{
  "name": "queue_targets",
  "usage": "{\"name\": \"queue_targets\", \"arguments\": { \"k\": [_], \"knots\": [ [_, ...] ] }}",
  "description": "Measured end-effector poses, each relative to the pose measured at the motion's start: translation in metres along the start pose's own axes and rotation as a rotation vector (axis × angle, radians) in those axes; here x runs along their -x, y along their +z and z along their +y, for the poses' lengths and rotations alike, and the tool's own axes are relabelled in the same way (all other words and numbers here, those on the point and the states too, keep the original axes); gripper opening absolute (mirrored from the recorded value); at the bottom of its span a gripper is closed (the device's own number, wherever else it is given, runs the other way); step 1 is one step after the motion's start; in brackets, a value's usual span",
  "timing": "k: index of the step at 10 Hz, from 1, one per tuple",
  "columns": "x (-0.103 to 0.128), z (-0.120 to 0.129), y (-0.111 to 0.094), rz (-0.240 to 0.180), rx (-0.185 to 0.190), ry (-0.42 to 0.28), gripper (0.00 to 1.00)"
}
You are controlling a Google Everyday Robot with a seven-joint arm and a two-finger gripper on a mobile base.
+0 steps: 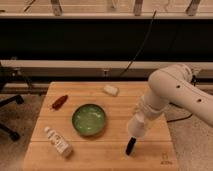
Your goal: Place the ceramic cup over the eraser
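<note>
The ceramic cup (135, 128) is small, white and tapered. It hangs from my gripper (139, 119) at the end of the white arm, over the right part of the wooden table (112, 155). The gripper is shut on the cup. The eraser (130, 146) is a small black oblong block on the table. It lies just below and slightly left of the cup, and the cup's lower end is close above the eraser's top. I cannot tell if they touch.
A green bowl (75, 120) sits mid-table. A white labelled bottle (57, 141) lies front left. A red-brown object (59, 102) lies at the left and a white oblong lump (111, 90) at the back. A cable (142, 45) hangs behind, and a chair base (7, 131) stands far left.
</note>
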Motion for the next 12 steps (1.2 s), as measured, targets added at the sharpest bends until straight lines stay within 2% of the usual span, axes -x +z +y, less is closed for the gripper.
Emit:
{"name": "queue_targets", "arguments": {
  "k": [3,5,9,12],
  "knots": [
    [0.002,0.0,0.0,-0.003,-0.001,-0.01,0.09],
    [0.02,0.009,-0.005,-0.012,0.001,-0.047,0.09],
    [0.041,0.023,-0.007,-0.023,-0.013,-0.077,0.09],
    [0.047,0.029,0.002,0.001,-0.022,-0.087,0.09]
  ]
}}
